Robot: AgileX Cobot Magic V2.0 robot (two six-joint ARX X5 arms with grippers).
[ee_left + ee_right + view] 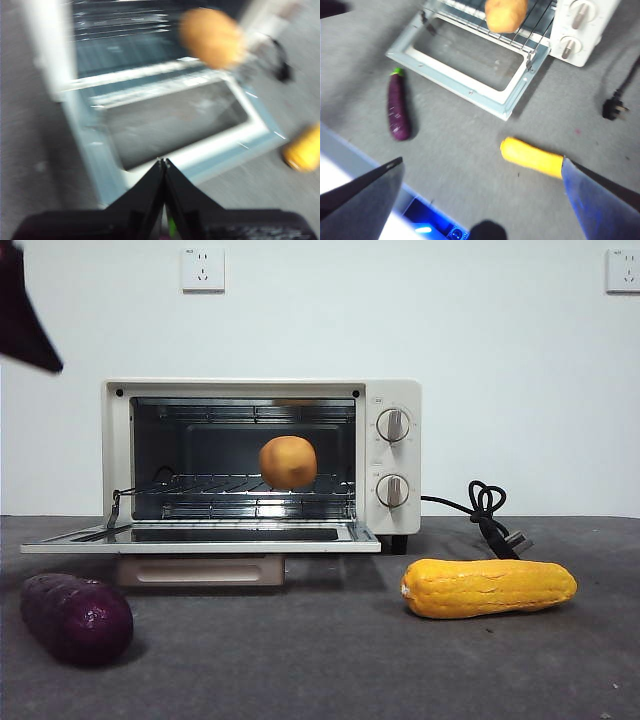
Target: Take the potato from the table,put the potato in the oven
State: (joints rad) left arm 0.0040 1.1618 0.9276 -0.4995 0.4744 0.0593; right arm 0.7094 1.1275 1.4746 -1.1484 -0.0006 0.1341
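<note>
The tan-orange potato [288, 462] sits on the wire rack inside the cream-white oven [390, 395], whose glass door [200, 536] lies folded down flat. The potato [212, 37] shows blurred in the left wrist view, and the potato [505, 14] shows again in the right wrist view. My left gripper [163, 161] is shut with nothing in it and hovers left of the open door, apart from the potato. High above the grey table [470, 135], my right gripper [481, 160] is open wide and empty. A black arm tip [25, 325] shows at the top left of the front view.
A dark purple eggplant [76, 617] lies on the table left of the oven door. A yellow corn cob [487, 587] lies to the right in front. The oven's black cord and plug [490, 515] trail beside its right side.
</note>
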